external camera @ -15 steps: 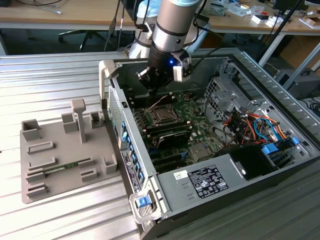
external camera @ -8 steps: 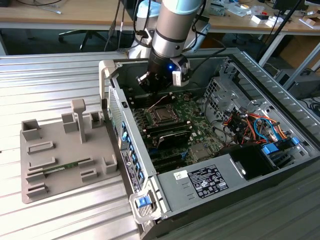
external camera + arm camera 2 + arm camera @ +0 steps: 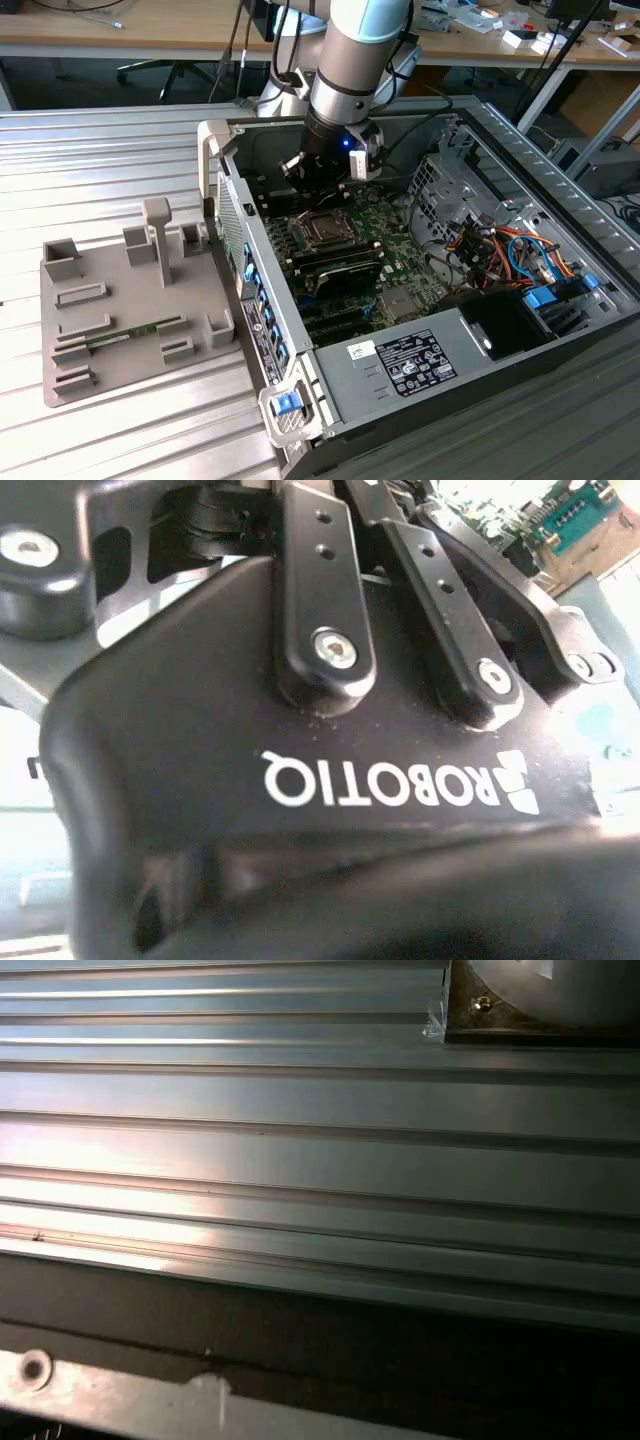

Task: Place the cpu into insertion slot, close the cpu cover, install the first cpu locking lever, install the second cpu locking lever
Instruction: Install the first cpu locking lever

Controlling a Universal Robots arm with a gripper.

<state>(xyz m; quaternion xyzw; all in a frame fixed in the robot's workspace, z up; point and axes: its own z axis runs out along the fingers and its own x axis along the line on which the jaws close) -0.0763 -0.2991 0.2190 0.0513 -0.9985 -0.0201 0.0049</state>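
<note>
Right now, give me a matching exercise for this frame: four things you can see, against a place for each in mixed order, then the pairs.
Things
1. gripper
2. insertion slot
3. grey plastic fixture
4. blue and orange cables

Places
A. on the ribbed metal table, outside the computer case, at the exterior view's left
B. inside the case, at the exterior view's right
C. on the green circuit board, just under the arm's end
D. lowered into the open case, over the board

Pairs: 1-D, 2-C, 3-A, 4-B
</note>
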